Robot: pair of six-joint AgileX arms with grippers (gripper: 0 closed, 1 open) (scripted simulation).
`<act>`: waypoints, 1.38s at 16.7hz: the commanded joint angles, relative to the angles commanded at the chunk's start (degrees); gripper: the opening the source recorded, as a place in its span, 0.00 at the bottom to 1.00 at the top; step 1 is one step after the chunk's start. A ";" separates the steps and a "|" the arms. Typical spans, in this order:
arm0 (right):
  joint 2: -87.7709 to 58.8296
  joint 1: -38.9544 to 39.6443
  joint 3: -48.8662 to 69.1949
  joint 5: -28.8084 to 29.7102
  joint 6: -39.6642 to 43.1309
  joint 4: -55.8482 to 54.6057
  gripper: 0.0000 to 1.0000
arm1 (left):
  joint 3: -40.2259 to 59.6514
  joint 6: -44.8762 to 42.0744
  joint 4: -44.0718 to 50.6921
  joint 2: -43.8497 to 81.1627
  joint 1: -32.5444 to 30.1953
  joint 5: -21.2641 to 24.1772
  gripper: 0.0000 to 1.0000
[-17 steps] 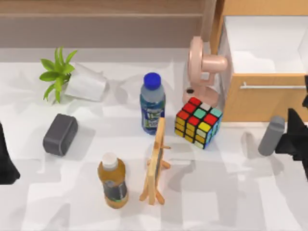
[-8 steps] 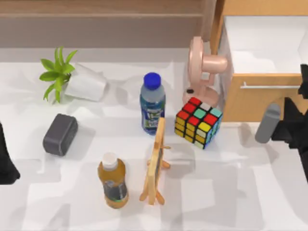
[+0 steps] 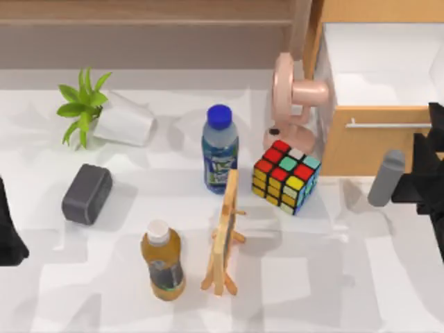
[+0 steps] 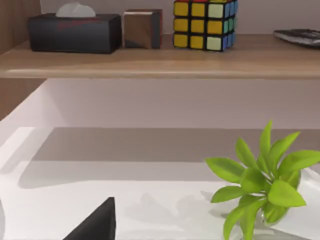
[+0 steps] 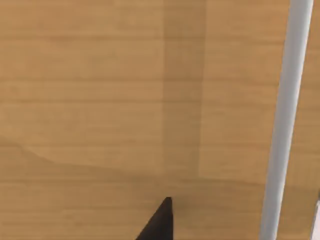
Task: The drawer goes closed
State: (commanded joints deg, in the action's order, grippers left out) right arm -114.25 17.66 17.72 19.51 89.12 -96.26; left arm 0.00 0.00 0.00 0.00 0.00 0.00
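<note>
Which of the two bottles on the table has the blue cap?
The clear bottle standing farther back, just left of the colour cube, has the blue cap. The other, an orange-brown bottle nearer the front, has a white cap.

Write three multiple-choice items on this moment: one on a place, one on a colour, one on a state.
1. Where is the right tool?
A. in front of the light-brown wooden drawer's front panel
B. over the green potted plant
C. beside the orange juice bottle

2. What colour is the clear water bottle's cap?
A. red
B. blue
C. white

3. The drawer is:
A. open
B. closed
C. removed

Answers: 1 A, its dark shape sits at the panel by the thin silver bar handle; 2 B, the cap reads blue from above; 3 A, the white inside lies exposed.
</note>
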 joint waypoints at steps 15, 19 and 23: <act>-0.12 0.08 -0.08 0.03 -0.18 0.16 0.00 | 0.00 0.00 0.00 0.00 0.00 0.00 1.00; -1.00 -0.77 3.20 -0.91 -0.11 2.24 0.00 | 0.00 0.00 0.00 0.00 0.00 0.00 1.00; -3.26 -2.77 10.11 -2.81 -0.06 7.12 0.00 | 0.00 0.00 0.00 0.00 0.00 0.00 1.00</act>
State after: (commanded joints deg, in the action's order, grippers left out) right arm -117.51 14.89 27.82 16.71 89.06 -89.13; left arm 0.00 0.00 0.00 0.00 0.00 0.00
